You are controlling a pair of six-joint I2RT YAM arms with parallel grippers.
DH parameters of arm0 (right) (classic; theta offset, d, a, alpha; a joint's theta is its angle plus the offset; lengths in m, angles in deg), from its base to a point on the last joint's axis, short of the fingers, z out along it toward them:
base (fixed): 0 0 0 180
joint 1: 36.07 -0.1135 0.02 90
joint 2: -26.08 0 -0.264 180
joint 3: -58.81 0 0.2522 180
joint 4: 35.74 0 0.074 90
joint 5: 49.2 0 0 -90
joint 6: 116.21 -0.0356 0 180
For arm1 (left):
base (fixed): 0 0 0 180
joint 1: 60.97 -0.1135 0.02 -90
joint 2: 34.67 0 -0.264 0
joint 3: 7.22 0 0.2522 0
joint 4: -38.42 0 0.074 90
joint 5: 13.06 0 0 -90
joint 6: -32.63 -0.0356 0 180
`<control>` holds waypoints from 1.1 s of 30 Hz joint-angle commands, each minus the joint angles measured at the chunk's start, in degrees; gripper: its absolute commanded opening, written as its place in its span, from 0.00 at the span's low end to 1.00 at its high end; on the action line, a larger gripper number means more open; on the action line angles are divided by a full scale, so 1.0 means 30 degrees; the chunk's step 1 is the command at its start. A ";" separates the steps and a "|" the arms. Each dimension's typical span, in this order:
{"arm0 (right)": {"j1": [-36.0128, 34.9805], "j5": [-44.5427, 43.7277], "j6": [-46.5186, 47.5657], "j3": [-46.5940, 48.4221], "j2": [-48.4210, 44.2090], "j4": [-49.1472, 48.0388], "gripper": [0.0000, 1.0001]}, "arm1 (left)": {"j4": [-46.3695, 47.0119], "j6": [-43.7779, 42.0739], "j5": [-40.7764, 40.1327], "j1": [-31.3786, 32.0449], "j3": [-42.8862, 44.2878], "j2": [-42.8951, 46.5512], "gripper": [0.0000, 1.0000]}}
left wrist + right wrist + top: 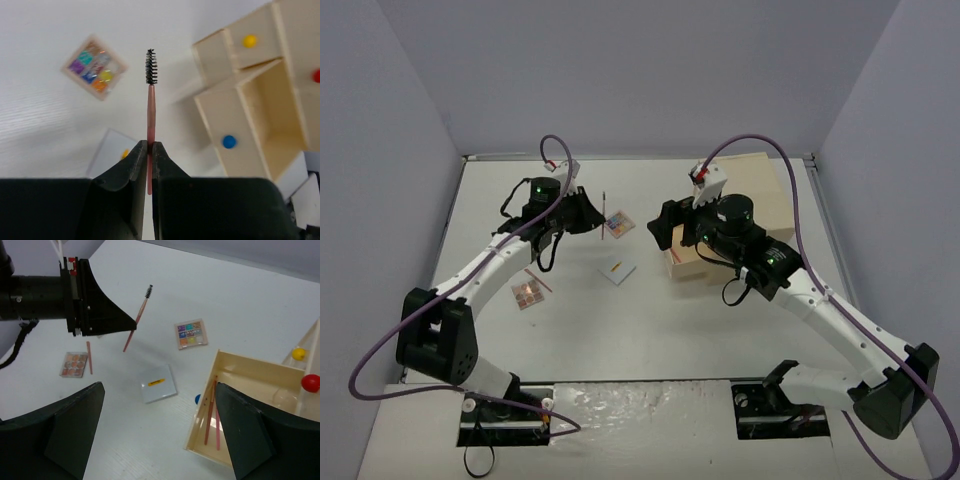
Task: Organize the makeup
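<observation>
Left wrist: left pincer [149, 145] clenched on pink spoolie brush [151, 105], bristles beyond tips. Right pincer [159, 390] spread wide; drawer [240, 365] w/ pink pencils [210, 415] by its right finger.

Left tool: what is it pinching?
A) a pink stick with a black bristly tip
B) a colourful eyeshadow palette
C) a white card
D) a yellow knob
A: the left tool is shut on the pink mascara wand, and the wand's black bristly tip sticks out past the fingers.
</observation>
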 commanded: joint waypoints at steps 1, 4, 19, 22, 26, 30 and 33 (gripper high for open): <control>-0.0370 0.1282 -0.1842 0.0544 0.0783 -0.3187 0.87 | 0.4864 0.0558 0.2568 0.1616 -0.1260 0.2509 0.00; -0.0730 0.0983 -0.2508 0.0601 0.1230 -0.3933 0.79 | 0.6198 0.0964 0.2736 0.2477 -0.2047 0.3754 0.00; -0.1575 -0.1028 -0.4038 0.0543 0.2846 -0.5812 0.56 | 0.8388 0.1578 0.2595 0.4298 -0.2972 0.6277 0.00; -0.1600 -0.0914 -0.4394 0.0380 0.3039 -0.6320 0.54 | 0.8682 0.1649 0.2531 0.4585 -0.3115 0.6305 0.00; -0.1588 -0.0781 -0.4741 0.0158 0.3235 -0.6833 0.50 | 0.9037 0.1700 0.2394 0.4821 -0.3328 0.6306 0.00; -0.1580 -0.0739 -0.4854 -0.0130 0.3185 -0.7154 0.46 | 0.9149 0.1708 0.2169 0.4876 -0.3407 0.6289 0.00; -0.1600 -0.0743 -0.4845 -0.0050 0.3345 -0.6719 0.40 | 0.9405 0.1792 0.1866 0.4876 -0.3491 0.6373 0.00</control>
